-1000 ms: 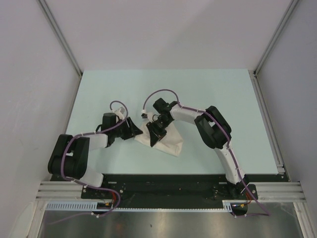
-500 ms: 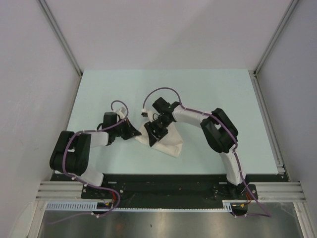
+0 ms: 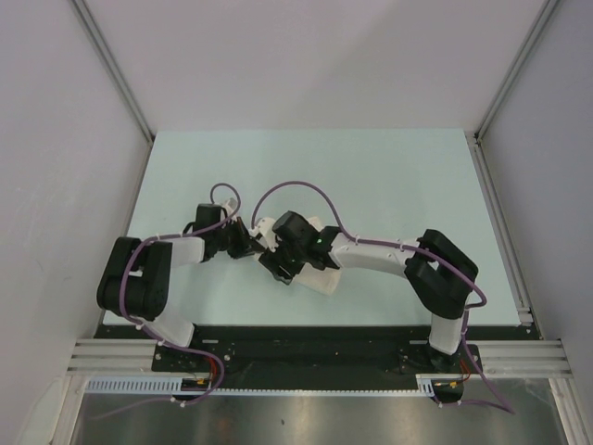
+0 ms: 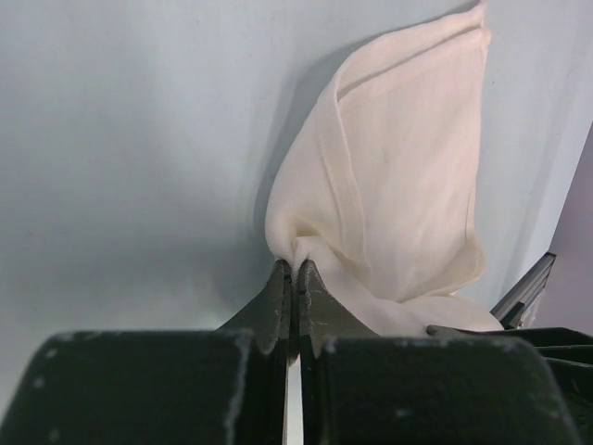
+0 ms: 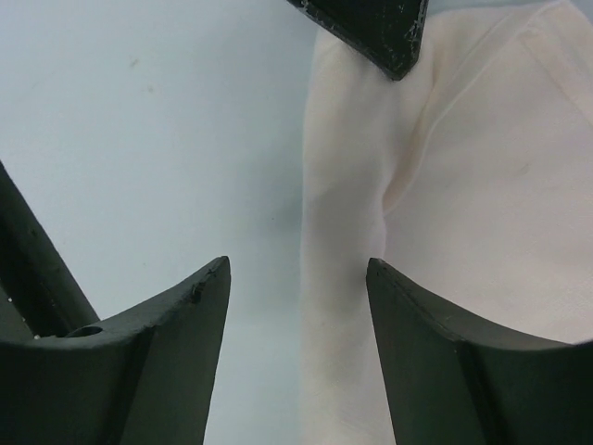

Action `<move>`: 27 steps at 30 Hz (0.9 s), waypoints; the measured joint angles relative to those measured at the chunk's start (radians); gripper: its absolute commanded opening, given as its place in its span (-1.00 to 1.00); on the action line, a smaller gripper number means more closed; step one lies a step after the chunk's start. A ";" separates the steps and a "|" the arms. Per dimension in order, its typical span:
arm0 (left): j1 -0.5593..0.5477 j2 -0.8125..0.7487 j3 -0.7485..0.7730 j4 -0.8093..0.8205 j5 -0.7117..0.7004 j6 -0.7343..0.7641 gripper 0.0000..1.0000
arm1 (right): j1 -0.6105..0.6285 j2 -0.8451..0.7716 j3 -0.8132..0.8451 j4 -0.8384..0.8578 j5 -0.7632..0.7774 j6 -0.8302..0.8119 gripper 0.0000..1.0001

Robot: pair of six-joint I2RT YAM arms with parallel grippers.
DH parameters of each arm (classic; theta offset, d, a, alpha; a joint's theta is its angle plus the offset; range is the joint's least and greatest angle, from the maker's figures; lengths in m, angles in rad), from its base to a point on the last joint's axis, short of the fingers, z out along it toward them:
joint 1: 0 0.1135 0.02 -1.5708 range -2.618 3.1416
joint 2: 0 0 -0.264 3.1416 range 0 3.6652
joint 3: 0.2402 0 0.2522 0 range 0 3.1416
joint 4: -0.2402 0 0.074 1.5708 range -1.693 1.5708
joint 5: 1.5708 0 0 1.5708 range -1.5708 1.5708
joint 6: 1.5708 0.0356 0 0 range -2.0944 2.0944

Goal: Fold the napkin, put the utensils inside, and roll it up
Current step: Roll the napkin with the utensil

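Matte table (image 3: 389, 185) w/ soft bunched napkin (image 4: 398, 185)

Top view high, looking down; wrist views close (near tabletop (image 4: 130, 139), seemingly); all share napkin (image 4: 398, 185).

You are holding the left gripper (image 4: 295, 275) still, up against the napkin (image 4: 398, 185). Its jaws, standing apart a second ago, are now pinching a bunched edge of the cloth. You are closing the right gripper (image 5: 296, 273): its jaws are still wide apart and hanging over the cloth's edge without gripping it. The right arm (image 3: 389, 252) is swinging up and to the left, its elbow (image 3: 443, 274) sliding out to the right, nearer the table's (image 3: 371, 176) near edge. From above, more of the napkin is hiding under that arm.
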 measured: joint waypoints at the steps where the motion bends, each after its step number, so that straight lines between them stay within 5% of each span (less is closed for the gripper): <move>1: 0.000 0.002 0.003 -0.003 0.002 0.000 -1.00 | 0.006 0.004 -0.006 0.007 0.010 -0.003 0.24; 9: 0.000 0.013 0.022 -0.026 0.007 0.000 -1.00 | 0.005 0.052 -0.003 0.032 0.049 -0.029 -0.15; 20: 0.000 0.037 0.060 -0.065 0.015 0.000 -1.00 | 0.004 0.143 0.062 -0.018 0.056 -0.047 -0.17; 23: 0.000 0.037 0.060 -0.065 0.016 0.000 -0.76 | 0.003 0.180 0.113 -0.067 0.054 -0.043 -0.38; 27: 0.000 0.031 0.060 -0.067 0.003 0.006 -0.18 | -0.020 0.217 0.184 -0.146 0.000 -0.034 -0.70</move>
